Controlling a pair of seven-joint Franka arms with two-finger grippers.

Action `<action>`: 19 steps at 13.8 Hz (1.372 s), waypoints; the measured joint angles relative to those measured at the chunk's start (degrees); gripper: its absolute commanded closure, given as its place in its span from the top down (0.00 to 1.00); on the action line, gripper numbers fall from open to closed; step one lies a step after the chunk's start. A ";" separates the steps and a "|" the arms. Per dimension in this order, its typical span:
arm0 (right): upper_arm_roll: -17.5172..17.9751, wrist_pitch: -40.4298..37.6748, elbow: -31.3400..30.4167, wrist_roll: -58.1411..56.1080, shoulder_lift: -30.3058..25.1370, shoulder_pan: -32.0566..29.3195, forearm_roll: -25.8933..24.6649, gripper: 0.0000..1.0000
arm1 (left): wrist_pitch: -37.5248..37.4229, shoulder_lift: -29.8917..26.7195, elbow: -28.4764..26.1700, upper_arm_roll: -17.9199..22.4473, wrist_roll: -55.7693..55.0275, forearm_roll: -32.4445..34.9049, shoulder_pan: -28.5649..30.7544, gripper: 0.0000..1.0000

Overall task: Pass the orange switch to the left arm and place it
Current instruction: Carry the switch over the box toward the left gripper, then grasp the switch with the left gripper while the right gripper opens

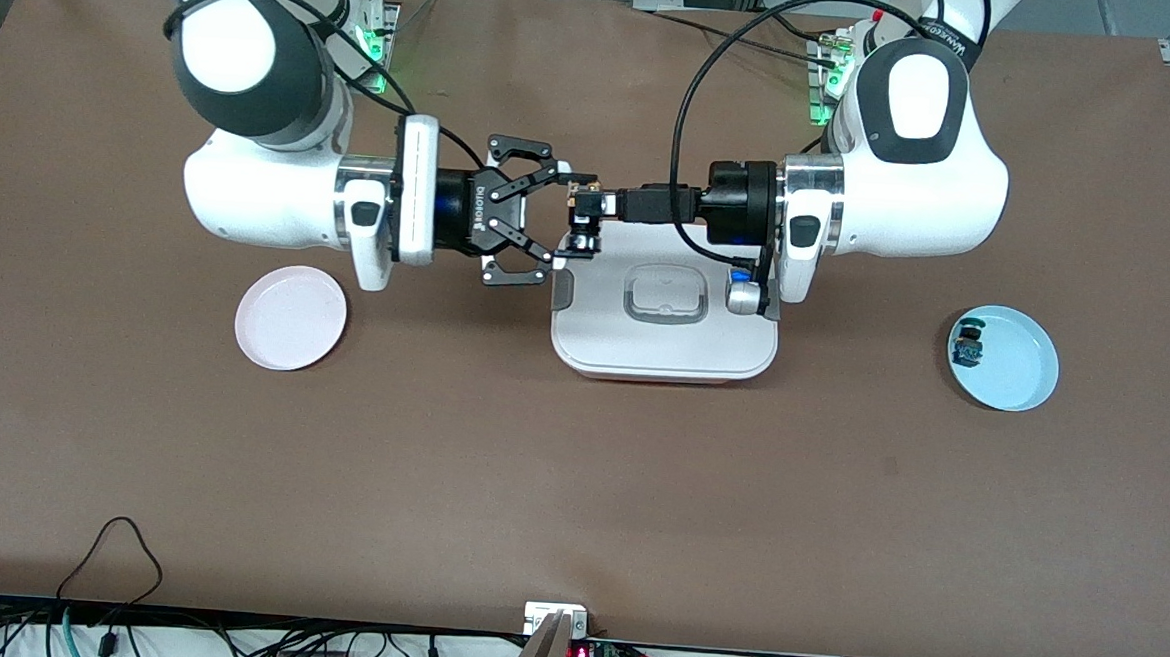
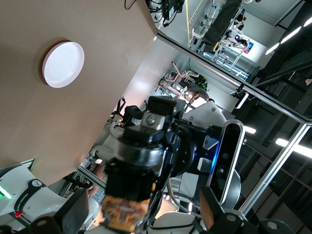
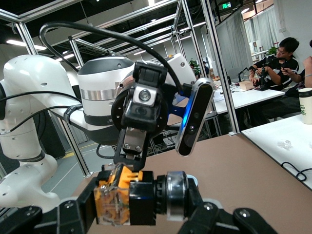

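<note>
Overhead, both arms meet over the white box's (image 1: pixel 663 338) edge farthest from the front camera. The left gripper is spread wide around the orange switch (image 1: pixel 583 208), which the right gripper holds pinched. A pink plate (image 1: pixel 290 317) and a blue plate (image 1: pixel 1004 358) flank the box. From the left wrist, the switch (image 2: pixel 124 212) sits between that gripper's fingers. From the right wrist, the switch (image 3: pixel 117 200) shows gripped between the fingers.

Left gripper (image 1: pixel 591 206) spread, right gripper (image 1: pixel 563 217) holding the switch, tips meeting midair
</note>
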 measured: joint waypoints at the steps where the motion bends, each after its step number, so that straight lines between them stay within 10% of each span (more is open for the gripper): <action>1: 0.00 0.30 0.00 0.00 0.07 0.42 0.22 0.00 | 0.00 0.00 -0.05 0.00 0.00 0.00 0.06 0.89; 7: -0.03 0.38 0.04 0.00 0.07 0.62 0.50 0.00 | -0.01 0.00 -0.40 0.04 0.01 0.00 0.59 0.82; 14: -0.18 0.41 0.11 -0.07 0.02 0.63 0.77 0.00 | -0.06 0.00 -1.57 0.04 3.45 -0.08 0.85 0.00; 18: -0.19 0.52 0.14 -0.24 0.02 0.69 0.86 0.00 | -0.13 -0.04 -1.58 0.03 3.49 -0.08 0.92 0.00; 19: -0.19 0.52 0.16 -0.25 0.01 0.69 0.87 0.24 | -0.13 -0.06 -1.58 0.03 3.49 -0.08 0.93 0.00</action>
